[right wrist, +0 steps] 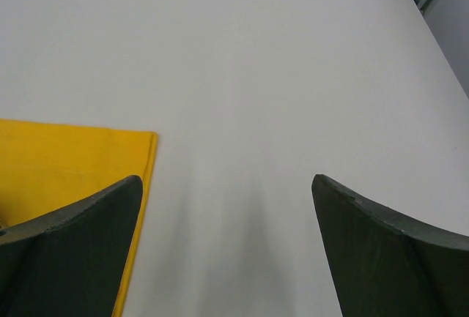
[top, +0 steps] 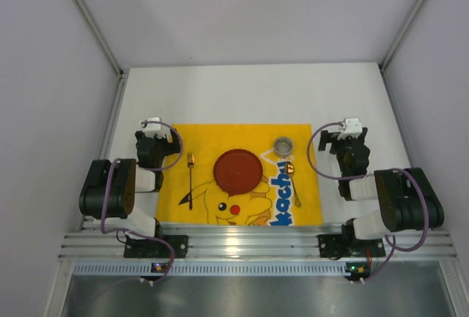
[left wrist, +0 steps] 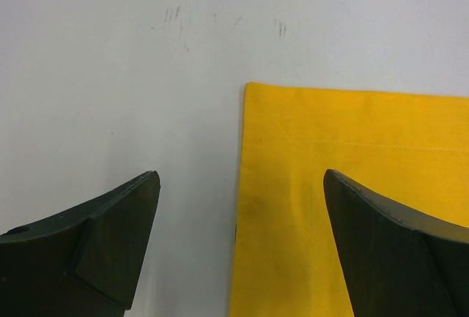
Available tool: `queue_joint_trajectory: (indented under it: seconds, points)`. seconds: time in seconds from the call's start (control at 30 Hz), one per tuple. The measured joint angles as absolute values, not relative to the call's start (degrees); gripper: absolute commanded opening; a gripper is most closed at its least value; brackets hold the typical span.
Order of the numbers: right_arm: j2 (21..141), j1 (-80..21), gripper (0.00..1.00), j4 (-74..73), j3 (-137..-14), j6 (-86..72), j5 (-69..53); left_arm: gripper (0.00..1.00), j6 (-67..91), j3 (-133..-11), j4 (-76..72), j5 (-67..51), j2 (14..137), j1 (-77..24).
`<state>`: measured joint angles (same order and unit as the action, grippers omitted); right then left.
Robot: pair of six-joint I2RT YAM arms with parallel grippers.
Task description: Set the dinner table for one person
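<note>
**Already laid: one place setting on the white counter, both end effectors released**

Broadly, the counter (top: 242,94) fills the floor of the grey-walled enclosure, from the arm bases at the near edge to the far wall. Its matte white surface lies bare at the back and along both sides.

A yellow Pikachu-print mat (top: 212,138) lies flat on the near half of it, between the two arms. A round red plate (top: 237,170) sits at the middle of the mat. To its left lies a fork (top: 190,178), tines pointing to the far side. To its right lies a spoon (top: 294,185), its bowl to the far side, across the blue lettering. A small metal cup (top: 283,145) stands just beyond the spoon, near the mat's far right corner.

The left end effector (left wrist: 239,185) hangs beside the mat's left edge, jaws spread wide and holding nothing. One finger is above bare counter and the other above yellow cloth. Faint scuff marks (left wrist: 176,17) show on the white beyond.

The right end effector (right wrist: 225,185) is likewise released and empty, above the mat's far right corner and the bare counter beside it.
</note>
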<state>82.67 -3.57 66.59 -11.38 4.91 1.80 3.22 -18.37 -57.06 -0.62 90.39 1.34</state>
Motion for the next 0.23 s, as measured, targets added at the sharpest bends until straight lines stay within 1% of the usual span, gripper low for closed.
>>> queue_joint_trajectory:
  seconds: [0.23]
  points:
    - [82.94, -2.98, 1.0, 64.84, -13.34, 3.07, 5.15, 0.99, 3.25, -18.37, -57.06, -0.62, 90.39, 1.34]
